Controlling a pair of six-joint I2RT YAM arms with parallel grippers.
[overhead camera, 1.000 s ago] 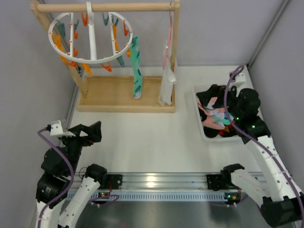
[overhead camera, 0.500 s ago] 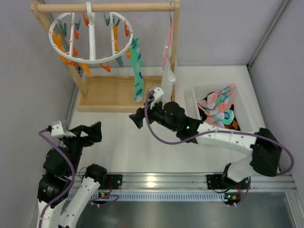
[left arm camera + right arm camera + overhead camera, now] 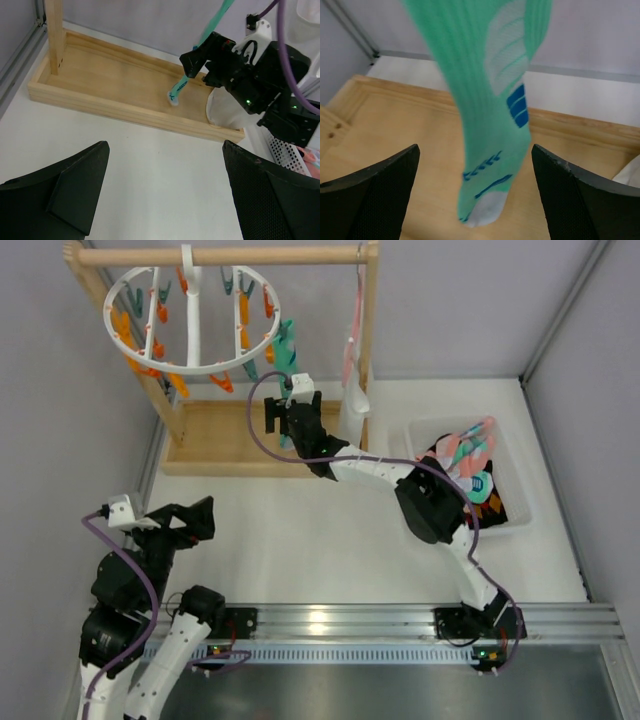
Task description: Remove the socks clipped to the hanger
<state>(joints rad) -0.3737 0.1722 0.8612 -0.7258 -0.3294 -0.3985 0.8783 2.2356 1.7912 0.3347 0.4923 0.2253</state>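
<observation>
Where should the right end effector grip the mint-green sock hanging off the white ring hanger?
The lower leg, just above the toe, from the near side: the mint-green sock hangs straight down, broad face toward the open right end effector, fingers either side.

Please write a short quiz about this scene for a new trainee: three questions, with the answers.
1. True or false: the right gripper is open, with the mint sock between its fingers.
2. How many socks hang on the hanger? A one, B three, C none.
3. Fill in: the other socks lie in the white ____.
Key: 1 true; 2 A; 3 bin.
</observation>
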